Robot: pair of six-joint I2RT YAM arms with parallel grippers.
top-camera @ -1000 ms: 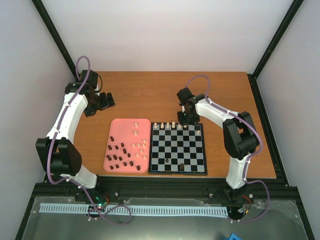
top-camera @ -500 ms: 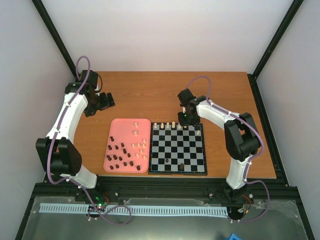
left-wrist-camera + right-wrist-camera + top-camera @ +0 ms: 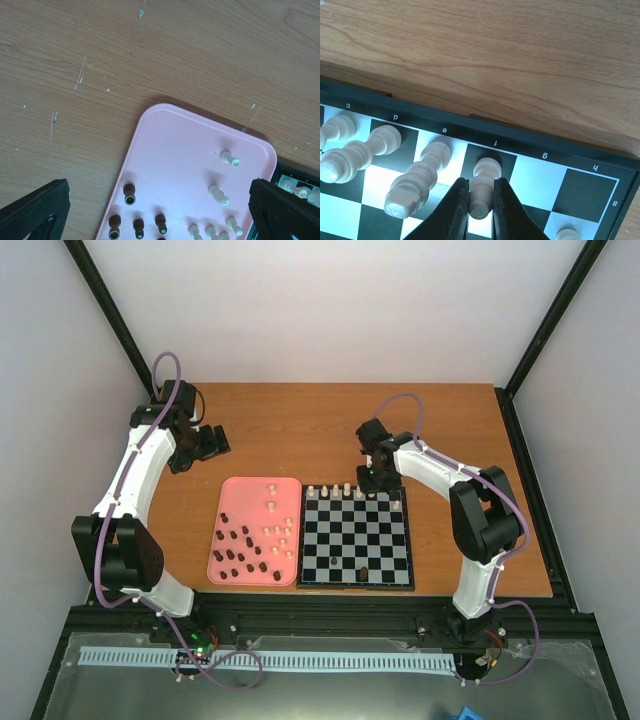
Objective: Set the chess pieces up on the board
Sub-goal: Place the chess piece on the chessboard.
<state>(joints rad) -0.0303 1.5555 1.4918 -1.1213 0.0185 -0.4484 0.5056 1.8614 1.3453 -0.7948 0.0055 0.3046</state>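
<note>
Your grained wooden table [image 3: 300, 420] carries the flat checkered board [image 3: 370, 535], black and white squares inside a thin black border. A smooth pink tray [image 3: 243, 502] with rounded corners lies just beside it at 9 o'clock. Your left gripper [image 3: 215, 440] hangs over bare wood at the tray's 11 o'clock, its black fingers spread wide with nothing between them. Your right gripper [image 3: 481, 210] sits at the board's 12 o'clock edge, fingers clamped on a turned cream piece [image 3: 486, 167] at the black square lettered f. More cream pieces [image 3: 335, 490] line that far row. Dark pegs [image 3: 240, 552] and cream pegs [image 3: 282, 535] dot the tray. Two dark pieces [image 3: 333, 560] stand near the board's 6 o'clock edge.
</note>
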